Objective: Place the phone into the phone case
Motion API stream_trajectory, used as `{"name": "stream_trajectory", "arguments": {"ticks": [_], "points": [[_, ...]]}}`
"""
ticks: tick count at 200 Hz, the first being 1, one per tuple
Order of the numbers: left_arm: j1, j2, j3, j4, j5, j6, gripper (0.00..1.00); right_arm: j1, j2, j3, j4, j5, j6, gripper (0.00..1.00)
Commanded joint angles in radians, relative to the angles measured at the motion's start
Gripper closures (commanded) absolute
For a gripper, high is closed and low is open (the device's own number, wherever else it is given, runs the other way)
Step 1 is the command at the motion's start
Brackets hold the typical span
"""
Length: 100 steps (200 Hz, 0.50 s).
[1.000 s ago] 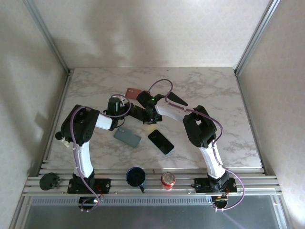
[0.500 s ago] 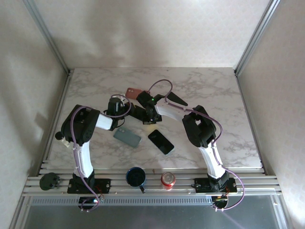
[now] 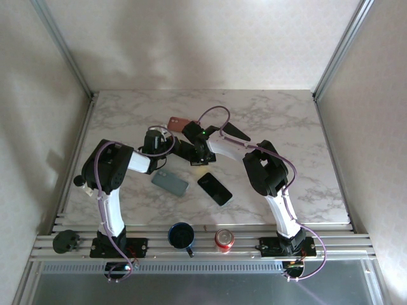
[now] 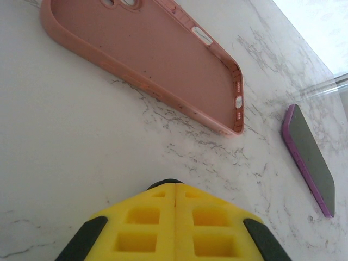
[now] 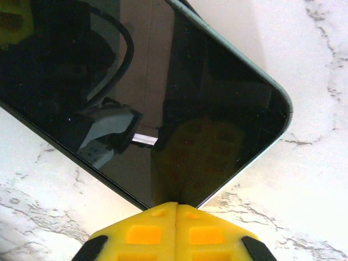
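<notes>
The phone (image 5: 136, 92) lies flat, screen up, on the surface (image 4: 65, 136), just by our right hand (image 5: 175, 209). The pink case (image 4: 147, 60) lies open near our left hand (image 4: 175, 190). Both hands are pinched shut and empty. Nothing has moved, so the phone is not in its case yet.

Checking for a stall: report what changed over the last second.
Nothing visibly changed. The left gripper and right gripper stay shut and hold nothing. The pink phone case and the black phone lie where they were on the marble table.
</notes>
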Motion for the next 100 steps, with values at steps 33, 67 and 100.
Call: {"name": "stream_trajectory", "arguments": {"ticks": [33,67,100], "points": [[-0.111,0.083,-0.045,-0.236,0.173,-0.05,1.0,0.067,0.451,-0.167,0.072,-0.271,-0.008,1.0],[-0.114,0.081,-0.047,-0.241,0.172,-0.05,1.0,0.07,0.462,-0.165,0.072,-0.275,-0.008,1.0],[-0.116,0.082,-0.045,-0.242,0.169,-0.05,1.0,0.071,0.477,-0.161,0.074,-0.284,-0.01,1.0]]}}
